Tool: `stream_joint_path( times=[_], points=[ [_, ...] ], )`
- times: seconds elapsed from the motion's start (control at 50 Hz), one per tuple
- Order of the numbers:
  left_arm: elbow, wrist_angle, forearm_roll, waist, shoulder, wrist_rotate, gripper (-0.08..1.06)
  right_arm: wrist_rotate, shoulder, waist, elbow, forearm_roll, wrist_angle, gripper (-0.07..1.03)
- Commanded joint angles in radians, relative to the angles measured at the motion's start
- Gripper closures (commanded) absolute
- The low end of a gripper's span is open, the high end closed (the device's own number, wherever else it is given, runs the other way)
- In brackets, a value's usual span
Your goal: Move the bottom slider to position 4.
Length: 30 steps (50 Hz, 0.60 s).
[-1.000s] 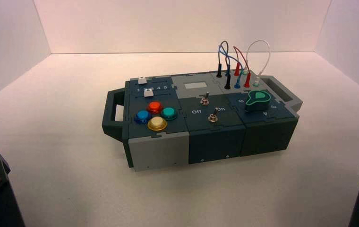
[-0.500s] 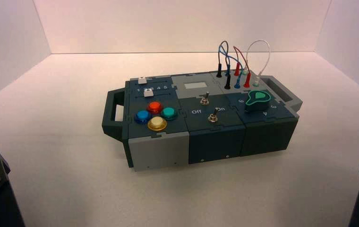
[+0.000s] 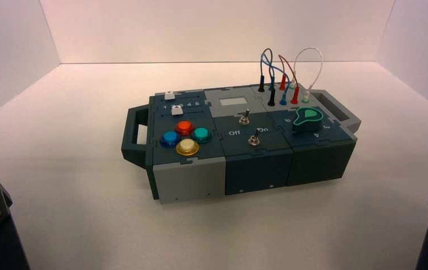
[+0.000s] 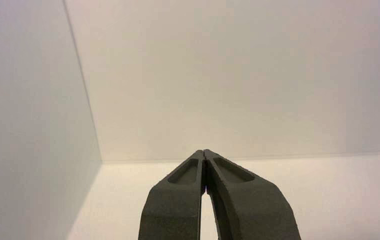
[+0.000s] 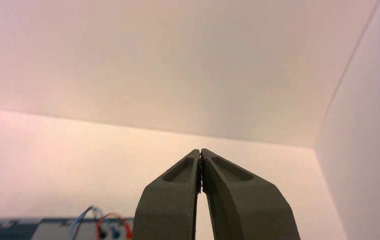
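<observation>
Nothing has moved on the box (image 3: 240,169) in the last second, so your task is not begun. The bottom slider (image 3: 177,109) sits a little left of the middle of its track, above the coloured buttons (image 3: 186,136), left of position 4 (image 3: 191,104). Only your wrist views show the claws: left gripper (image 4: 204,151) and right gripper (image 5: 200,150) both clenched, empty, parked near you.

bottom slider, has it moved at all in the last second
No. The bottom slider sits at the same spot beside the numeral row, above the red button.
</observation>
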Motion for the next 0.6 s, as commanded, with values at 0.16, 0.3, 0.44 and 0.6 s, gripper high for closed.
stream_joint_path(
  times=[0.16, 0.3, 0.44, 0.6],
  points=[
    [-0.109, 0.219, -0.003, -0.086, 0.035, 0.0, 1.01, -0.003, 0.089, 0.121, -0.118, 0.005, 0.183, 0.99],
    [-0.14, 0.333, -0.008, -0.149, 0.048, 0.0, 1.01, -0.005, 0.155, 0.184, -0.153, 0.009, 0.264, 0.99],
    [-0.158, 0.426, -0.012, -0.204, 0.066, 0.002, 1.01, -0.008, 0.209, 0.262, -0.183, 0.052, 0.293, 0.99],
    [-0.166, 0.489, -0.029, -0.236, 0.094, 0.002, 1.01, -0.02, 0.272, 0.33, -0.19, 0.118, 0.301, 0.99]
  ],
)
